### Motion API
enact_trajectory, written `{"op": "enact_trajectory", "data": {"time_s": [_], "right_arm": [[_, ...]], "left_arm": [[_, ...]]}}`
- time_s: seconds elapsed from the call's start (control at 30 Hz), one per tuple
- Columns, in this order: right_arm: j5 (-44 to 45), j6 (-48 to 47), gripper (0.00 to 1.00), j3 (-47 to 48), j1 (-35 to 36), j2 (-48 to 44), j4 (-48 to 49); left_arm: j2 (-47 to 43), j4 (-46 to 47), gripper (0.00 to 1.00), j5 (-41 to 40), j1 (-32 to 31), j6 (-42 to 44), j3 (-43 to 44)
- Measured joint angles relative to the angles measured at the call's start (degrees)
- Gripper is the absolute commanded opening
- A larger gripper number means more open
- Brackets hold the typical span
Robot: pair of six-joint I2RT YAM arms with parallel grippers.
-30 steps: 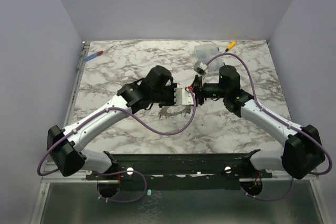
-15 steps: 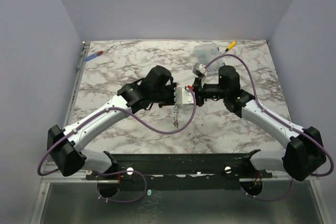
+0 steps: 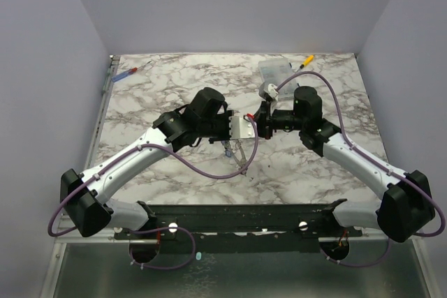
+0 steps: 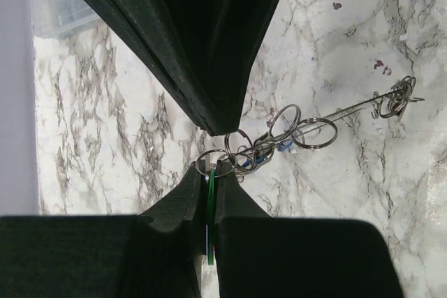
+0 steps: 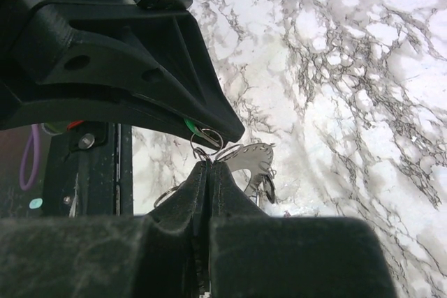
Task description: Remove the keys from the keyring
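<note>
unthreading step: left claw (image 4: 208, 167) pinches a green key (image 4: 210, 228), right claw (image 3: 257, 124) at its 3 o'clock nips a small ring (image 5: 208, 139); next likely needs a twisting pull off the keyring (image 5: 253, 160).

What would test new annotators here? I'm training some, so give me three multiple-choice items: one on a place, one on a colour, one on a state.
1. Where does the yellow-handled screwdriver lie?
A. beside the clear box, far right of the table
B. between the arm bases
C. far left corner

2. What colour is the tag between the left gripper's fingers?
A. red
B. green
C. yellow

3. How do the right gripper's fingers stand?
A. wide open
B. shut on the key bunch
C. out of view

Answers:
A, the top view shows it by the box.
B, the left wrist view shows a green sliver.
B, the right wrist view shows them pressed together.
</note>
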Motion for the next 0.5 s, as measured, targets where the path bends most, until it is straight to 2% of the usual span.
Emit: {"op": "enact_trajectory", "data": {"time_s": [0.13,0.2,0.3,0.5], "right_arm": [[-0.5,-1.7,0.39,0.0,0.0,0.0,-0.5],[-0.9,-3.1,0.48,0.0,0.0,0.1,-1.4],[-1.9,-5.0,0.51,0.1,0.0,0.2,-2.5],[-3.4,-7.8,0.5,0.2,0.0,0.8,-3.5]], "left_arm": [[0.0,0.0,0.0,1.0,0.0,0.0,0.0],[0.0,-0.1,0.0,1.6,0.0,-0.1,0.0],[0.0,-0.1,0.0,2.0,0.0,-0.1,0.0],[0.0,-0.1,0.0,2.8,0.0,0.0,0.0]]}}
